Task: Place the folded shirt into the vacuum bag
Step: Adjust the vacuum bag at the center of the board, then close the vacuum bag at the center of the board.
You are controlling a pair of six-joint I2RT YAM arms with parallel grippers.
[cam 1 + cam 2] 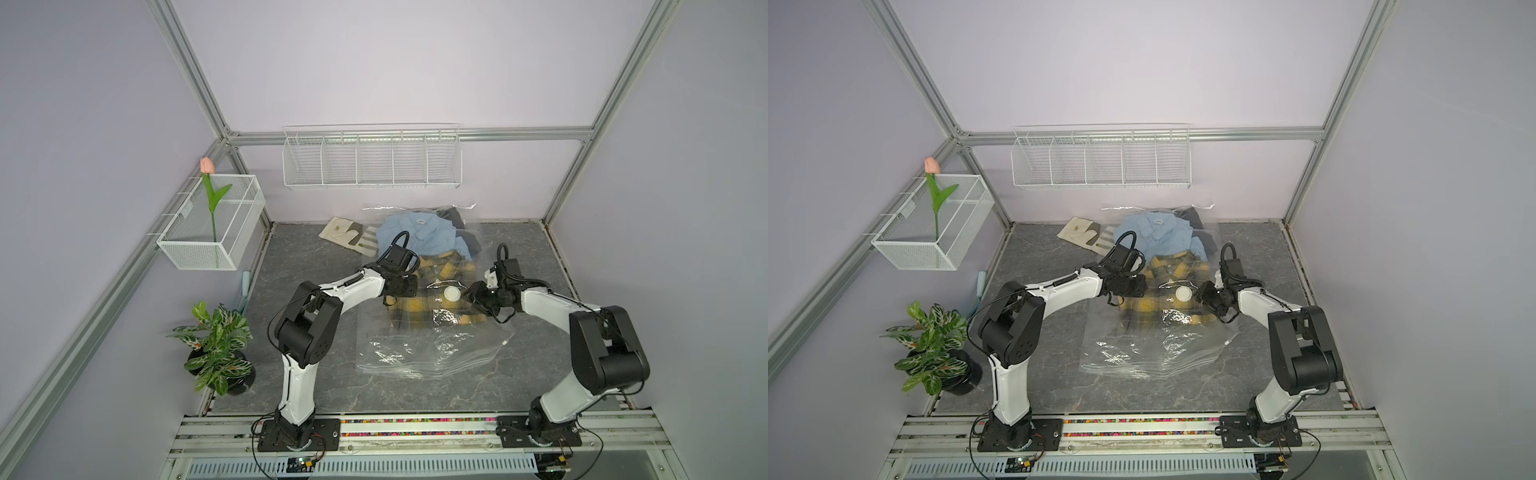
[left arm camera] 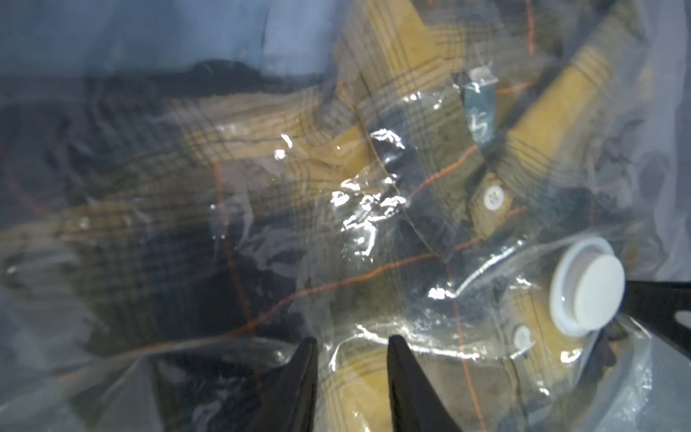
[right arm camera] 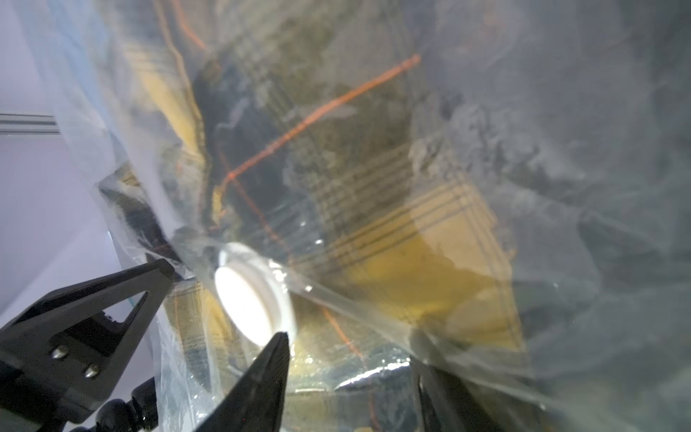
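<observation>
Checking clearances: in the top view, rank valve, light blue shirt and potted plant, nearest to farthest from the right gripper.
1. Valve, right beside the right gripper.
2. Light blue shirt, at the back.
3. Potted plant, far left.

The vacuum bag [image 1: 419,353] shows clear, flashing white glare, and its round valve [image 1: 451,294] is plain white. The plaid shirt [image 1: 417,309] reads mustard yellow crossed by dark charcoal bands, with thin orange lines and white buttons [image 2: 493,196]. There's a light blue shirt [image 1: 415,232] and a navy garment [image 1: 459,218]. The tabletop [image 1: 311,266] is grey with marble veining, the walls [image 1: 374,62] pale lilac, and the wall rack [image 1: 372,166] and mesh basket [image 1: 216,224] white. The tulip [image 1: 206,165] is pink on green. The plant [image 1: 216,345] has green, white-veined leaves and a black pot [image 1: 243,384]. The left arm [image 1: 357,286] and right arm [image 1: 540,301] are white with black joints.
</observation>
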